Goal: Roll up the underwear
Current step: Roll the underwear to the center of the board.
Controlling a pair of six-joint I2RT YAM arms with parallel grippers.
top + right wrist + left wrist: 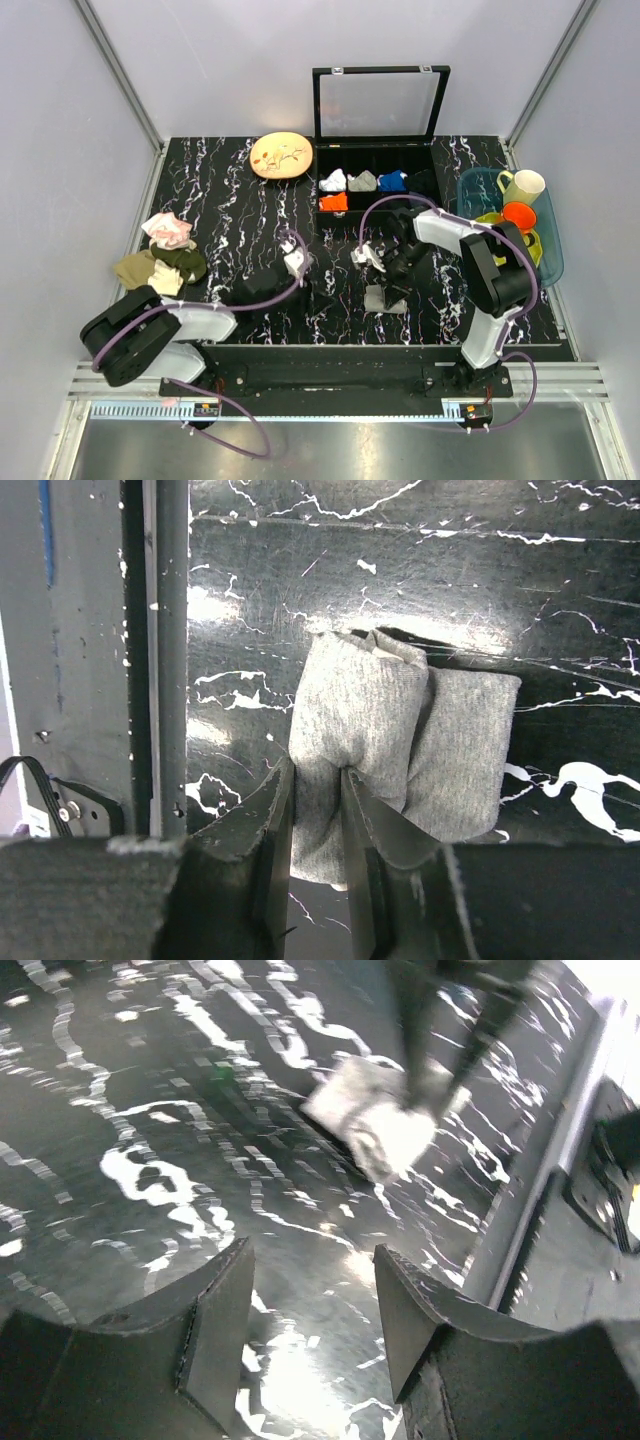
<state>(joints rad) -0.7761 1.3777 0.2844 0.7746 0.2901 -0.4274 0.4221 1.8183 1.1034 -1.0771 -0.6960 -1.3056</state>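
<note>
The underwear (400, 740) is a small grey folded bundle lying on the black marbled table near its front edge. It also shows in the top view (384, 299) and, blurred, in the left wrist view (380, 1120). My right gripper (316, 780) is shut on the bundle's left fold, with cloth pinched between the jaws; in the top view it (393, 283) sits right over the underwear. My left gripper (312, 1290) is open and empty, low over bare table to the left of the underwear; in the top view it (300, 283) shows left of centre.
A black compartment box (378, 185) with rolled coloured cloths stands open at the back. A tan plate (281, 156) lies left of it. A blue bin (545, 255) with cups stands at the right. Pink-white, olive and tan cloths (160, 255) lie at the left.
</note>
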